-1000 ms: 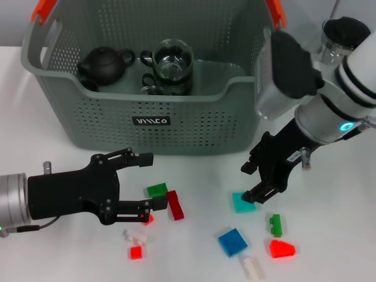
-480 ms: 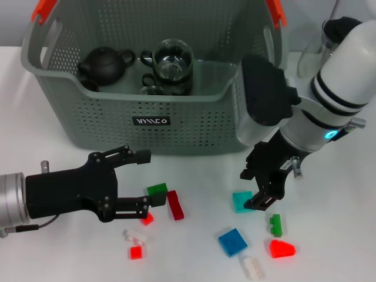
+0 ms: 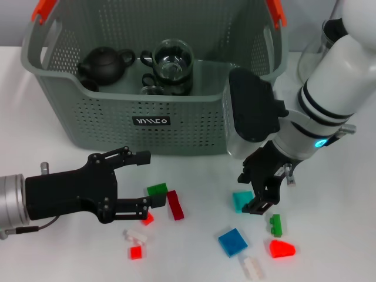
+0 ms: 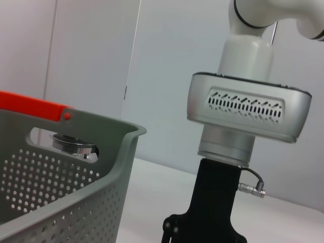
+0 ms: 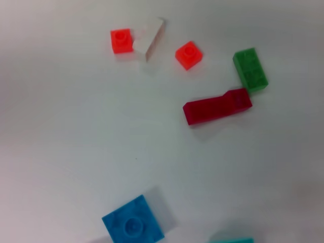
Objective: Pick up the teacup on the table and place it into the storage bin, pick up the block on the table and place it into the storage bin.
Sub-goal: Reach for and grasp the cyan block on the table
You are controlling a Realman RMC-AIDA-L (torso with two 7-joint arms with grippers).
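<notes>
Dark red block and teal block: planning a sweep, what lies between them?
Head view: only bare table between the dark red block and the teal block.

The right arm (image 3: 338, 88) is clad in white shells divided by 2 black rings, with a small teal light glowing near the wrist. A grey vented housing and a thin cable are carried above the black right gripper (image 3: 257, 187). The left gripper (image 3: 126, 185) is black, joined to a silver cylinder.

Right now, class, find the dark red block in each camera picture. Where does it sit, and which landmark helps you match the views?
Head view: the dark red block lies on the table, low and left of centre, touching the green block.
Left wrist view: not in it.
Right wrist view: right of centre, touching the green block.
Shared landmark: the blue block.
</notes>
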